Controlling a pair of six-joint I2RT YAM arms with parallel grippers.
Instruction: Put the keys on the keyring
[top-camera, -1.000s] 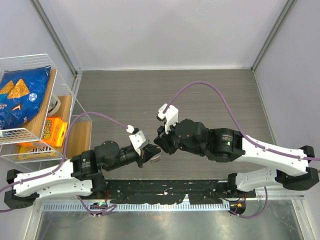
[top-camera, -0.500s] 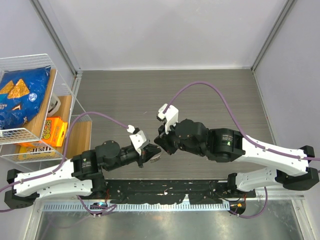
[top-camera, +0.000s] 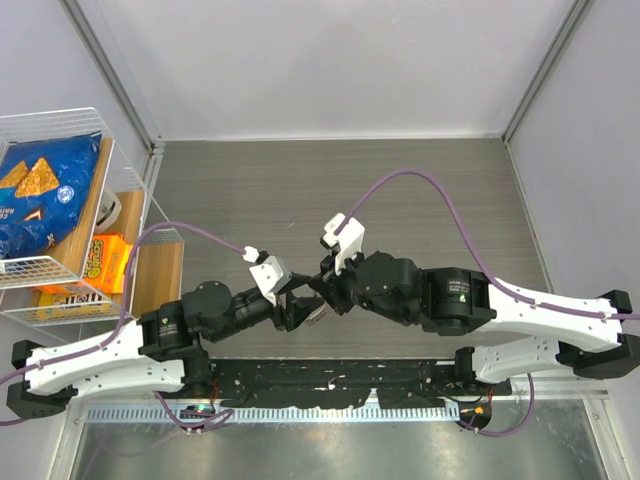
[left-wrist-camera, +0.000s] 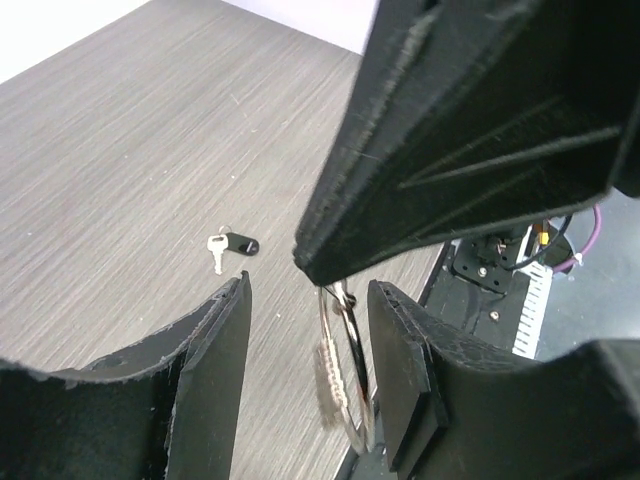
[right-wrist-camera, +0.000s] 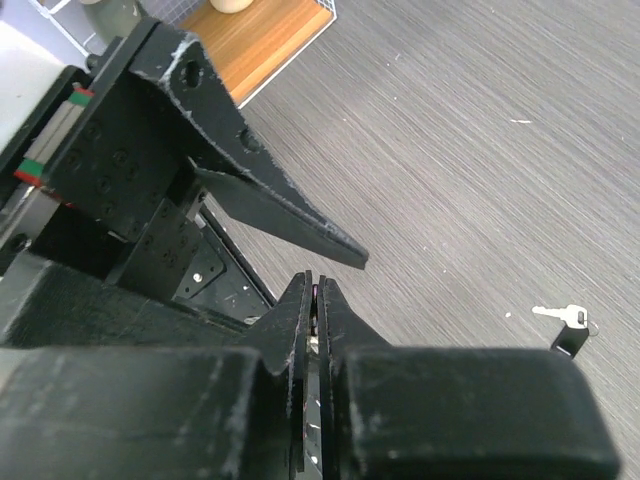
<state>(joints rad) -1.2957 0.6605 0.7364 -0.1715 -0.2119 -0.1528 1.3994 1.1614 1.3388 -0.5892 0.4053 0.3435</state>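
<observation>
The ring is pinched at its top by the right hand, whose fingers are pressed together on it. It hangs between the fingers of the left hand, which stand apart and touch nothing. A blurred, key-like piece seems to hang on the ring. A silver key with a black tag lies on the counter, left of centre in the left wrist view. The left hand is probably to close on the ring again next, so the ring should be kept firmly pinched and steady, and let go by the right hand only once the left holds it.
</observation>
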